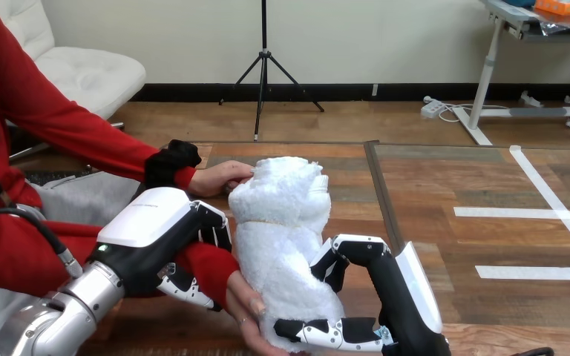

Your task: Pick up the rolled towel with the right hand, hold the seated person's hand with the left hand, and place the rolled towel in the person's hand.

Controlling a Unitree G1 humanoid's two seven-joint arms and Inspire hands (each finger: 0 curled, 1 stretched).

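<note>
The white rolled towel [282,222] stands nearly upright at the view's middle. My right hand [386,289] is shut on its lower part from the right, fingers on its side and thumb across the front of its bottom end. The towel's lower end rests against the person's hand [246,305] at the bottom, which has its palm turned sideways to the towel. My left hand [159,237] is curled round that arm's red-sleeved wrist [211,267], fingers above and thumb below. The person's other hand [219,178], higher up, touches the towel's top from the left.
The wooden table [445,230] stretches to the right, with white tape lines [534,212] on its right part. The person sits close at the left, their red-sleeved arms reaching in over the table's left side.
</note>
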